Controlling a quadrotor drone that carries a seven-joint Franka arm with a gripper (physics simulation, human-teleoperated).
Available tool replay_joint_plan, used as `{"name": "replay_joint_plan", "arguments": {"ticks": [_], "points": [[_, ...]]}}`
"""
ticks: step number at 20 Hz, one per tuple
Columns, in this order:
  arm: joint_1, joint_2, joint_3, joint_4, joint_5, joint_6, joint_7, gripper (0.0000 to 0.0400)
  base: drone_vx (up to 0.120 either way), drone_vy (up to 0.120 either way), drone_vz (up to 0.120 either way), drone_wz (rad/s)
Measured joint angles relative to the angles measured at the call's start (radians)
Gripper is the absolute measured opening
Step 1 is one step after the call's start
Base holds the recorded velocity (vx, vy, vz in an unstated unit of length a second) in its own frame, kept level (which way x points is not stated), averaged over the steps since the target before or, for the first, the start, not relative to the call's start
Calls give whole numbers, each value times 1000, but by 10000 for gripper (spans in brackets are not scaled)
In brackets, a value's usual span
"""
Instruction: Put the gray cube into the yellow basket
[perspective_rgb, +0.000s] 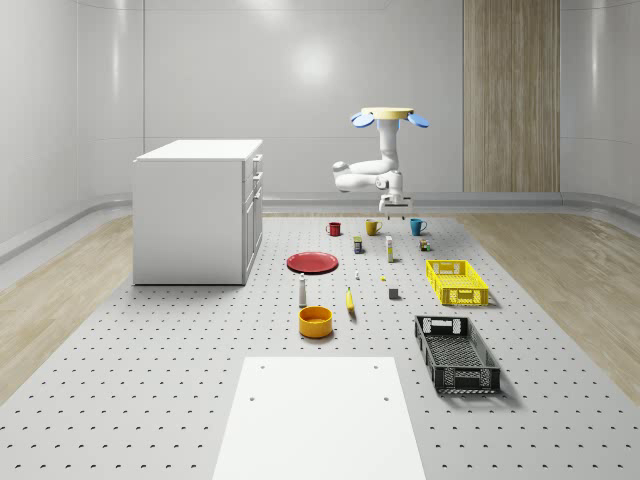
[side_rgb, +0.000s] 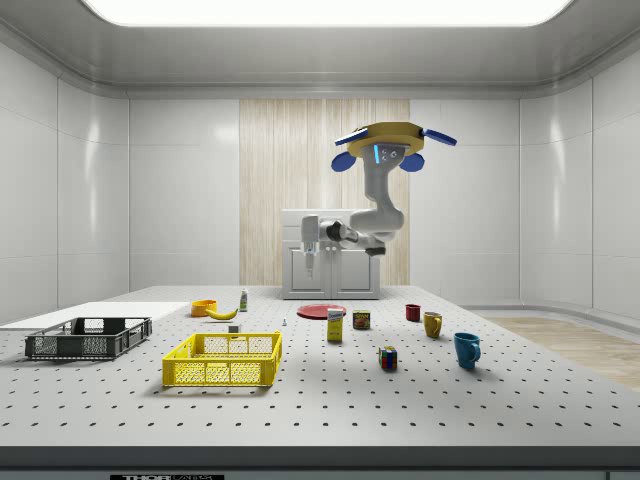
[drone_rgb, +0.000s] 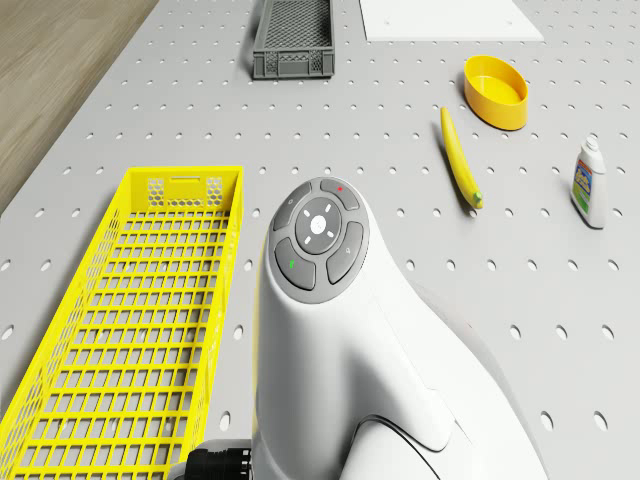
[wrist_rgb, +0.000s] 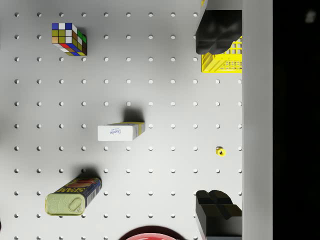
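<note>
The gray cube (perspective_rgb: 394, 294) is a small dark block on the pegboard table, just to the whole-scene view's left of the yellow basket (perspective_rgb: 457, 282) (side_rgb: 224, 359) (drone_rgb: 130, 330). The drone (perspective_rgb: 392, 117) (side_rgb: 392, 147) hovers high over the far part of the table, near the mugs. Its white arm (drone_rgb: 330, 340) hangs down. My gripper (perspective_rgb: 391, 208) (side_rgb: 309, 264) (wrist_rgb: 218, 122) is open and holds nothing. It hangs well above the table, over a small white box (wrist_rgb: 120, 132), and the basket's corner (wrist_rgb: 222, 57) lies beyond one dark finger (wrist_rgb: 217, 32).
A Rubik's cube (wrist_rgb: 69, 38), a Spam can (wrist_rgb: 73, 196) and a red plate (perspective_rgb: 313, 262) lie below the gripper. Three mugs (perspective_rgb: 372, 227) stand at the back. Banana (drone_rgb: 460, 158), orange bowl (drone_rgb: 496, 90), bottle (drone_rgb: 589, 183) and black basket (perspective_rgb: 457, 353) sit nearer. A white cabinet (perspective_rgb: 198, 210) stands left.
</note>
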Motion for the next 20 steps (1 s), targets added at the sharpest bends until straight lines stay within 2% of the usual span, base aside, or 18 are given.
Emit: {"name": "replay_joint_plan", "arguments": {"ticks": [5,11,17,20], "points": [[-4,-16,3,1,7,14,3,400,120,0,-104,0],[-8,-33,7,2,15,31,7,400,120,-53,0,0],[-12,-50,10,3,22,46,11,400,120,-120,0,0],[-14,-57,11,3,25,53,12,400,120,0,0,0]]}}
